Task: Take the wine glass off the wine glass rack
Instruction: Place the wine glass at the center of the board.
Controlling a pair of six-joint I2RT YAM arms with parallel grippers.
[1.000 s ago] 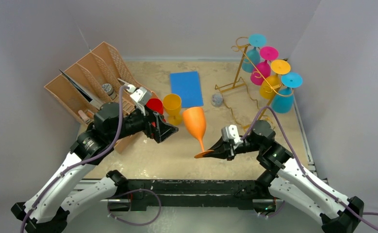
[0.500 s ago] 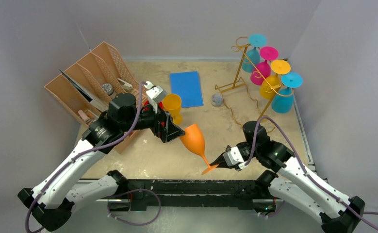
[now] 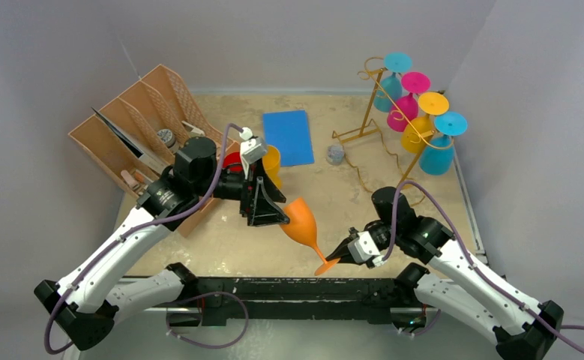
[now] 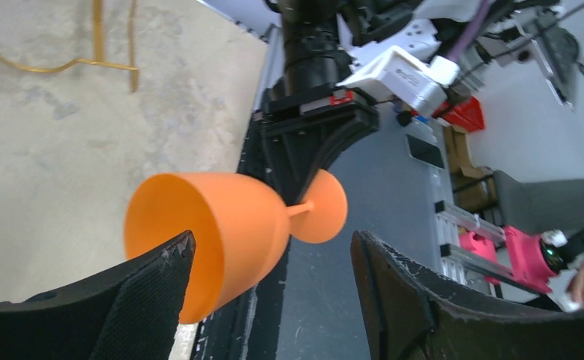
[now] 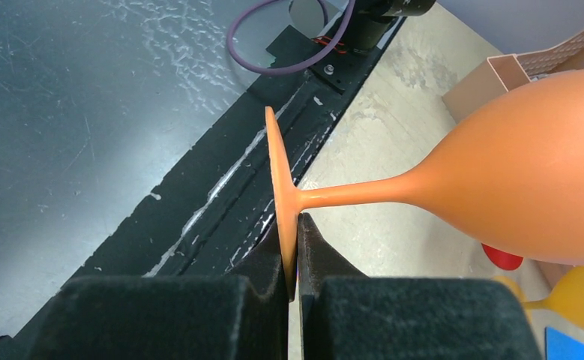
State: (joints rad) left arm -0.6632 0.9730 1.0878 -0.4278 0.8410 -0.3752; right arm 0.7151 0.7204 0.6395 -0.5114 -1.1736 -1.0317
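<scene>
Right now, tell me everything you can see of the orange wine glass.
The orange wine glass looks like smooth, opaque plastic, with a rounded bowl, a thin stem and a flat round foot. It is away from the wine glass rack, held tilted in the air over the near edge of the table, with its mouth toward the left arm. The right gripper has its jaws pinched on the foot's rim. The left gripper is open, one jaw in front of the bowl's mouth and the other beside the bowl. I cannot tell whether they touch it.
</scene>
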